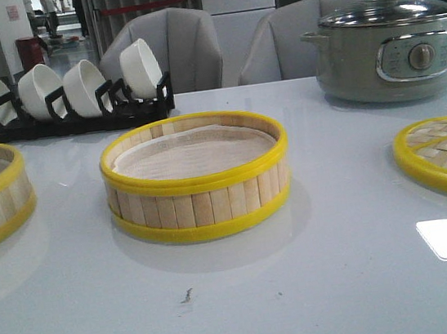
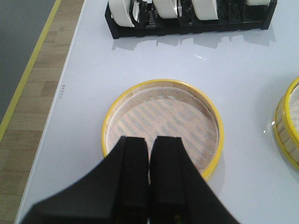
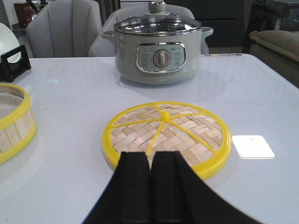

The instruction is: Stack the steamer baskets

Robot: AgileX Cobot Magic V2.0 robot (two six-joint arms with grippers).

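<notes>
Steamer baskets: left basket (image 2: 161,129) at the table's left edge, directly beneath and ahead of the left gripper (image 2: 149,161) (fingers pressed together, holding nothing); centre basket (image 1: 197,175) mid-table, well apart to its right. Round, so no long axis to align. Left arm nearer both. Bare slatted base in each, nothing inside. Right gripper (image 3: 150,165), likewise closed and unladen, above the woven lid (image 3: 167,134), near the grey pot (image 3: 157,50). Unstacked as yet.
</notes>
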